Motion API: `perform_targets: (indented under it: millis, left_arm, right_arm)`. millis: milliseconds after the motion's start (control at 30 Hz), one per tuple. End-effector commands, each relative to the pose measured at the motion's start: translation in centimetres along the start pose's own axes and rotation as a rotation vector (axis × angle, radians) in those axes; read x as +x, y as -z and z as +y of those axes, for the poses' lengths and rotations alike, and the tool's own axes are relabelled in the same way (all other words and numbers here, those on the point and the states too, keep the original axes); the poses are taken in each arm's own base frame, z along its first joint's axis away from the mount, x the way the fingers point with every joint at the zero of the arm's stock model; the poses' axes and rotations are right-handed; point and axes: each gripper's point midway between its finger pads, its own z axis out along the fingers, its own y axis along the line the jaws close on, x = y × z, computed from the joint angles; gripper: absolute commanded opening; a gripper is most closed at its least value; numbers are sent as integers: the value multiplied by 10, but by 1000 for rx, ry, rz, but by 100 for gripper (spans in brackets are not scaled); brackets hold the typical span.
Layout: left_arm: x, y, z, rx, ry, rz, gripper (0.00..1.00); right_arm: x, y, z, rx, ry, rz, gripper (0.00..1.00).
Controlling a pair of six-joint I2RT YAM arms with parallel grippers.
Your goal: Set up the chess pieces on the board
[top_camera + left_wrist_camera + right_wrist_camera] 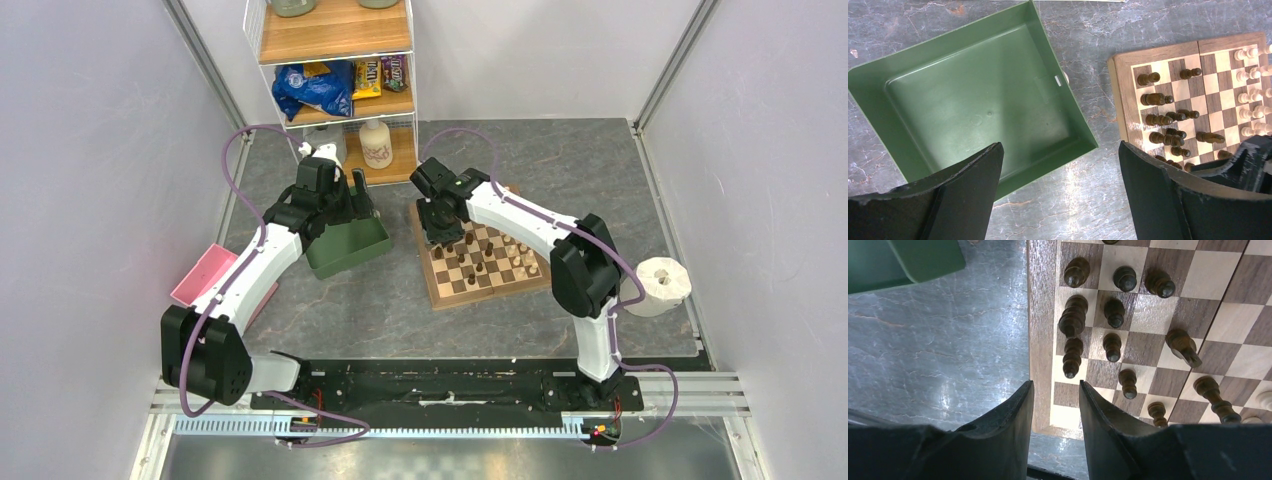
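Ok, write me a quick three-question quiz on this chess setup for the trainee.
1. True or false: the dark brown wooden chess pieces lie in the green plastic tray.
2. Fill the gap: the right claw, at the edge of the square wooden chessboard, holds ___.
3. The left claw hovers nearest to: A the tray; B the chessboard; C the dark pieces.
Key: 1 false, they are on the chessboard and the tray is empty. 2 nothing. 3 A.
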Motion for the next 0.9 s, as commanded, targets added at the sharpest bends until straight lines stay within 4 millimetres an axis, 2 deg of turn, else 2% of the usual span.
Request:
perform_targets:
  millis: [0, 333, 467, 633, 867]
  left_arm:
    - [-12, 2, -2, 4, 30, -47, 92]
    - [-12, 2, -2, 7, 31, -46, 92]
    - [-12, 3, -2, 6, 30, -47, 92]
    - [-12, 3, -2, 8, 30, -47, 92]
    - [-11, 2, -3, 13, 32, -43, 92]
  right_arm:
    - [-10, -4, 0, 19, 11, -13, 45]
    - [-8, -18, -2, 38, 23, 4, 35]
    - [-8, -20, -4, 49, 28, 3, 26]
    - [-3, -15, -6, 53, 33, 14, 13]
    - [10, 0, -2, 23, 30, 32, 10]
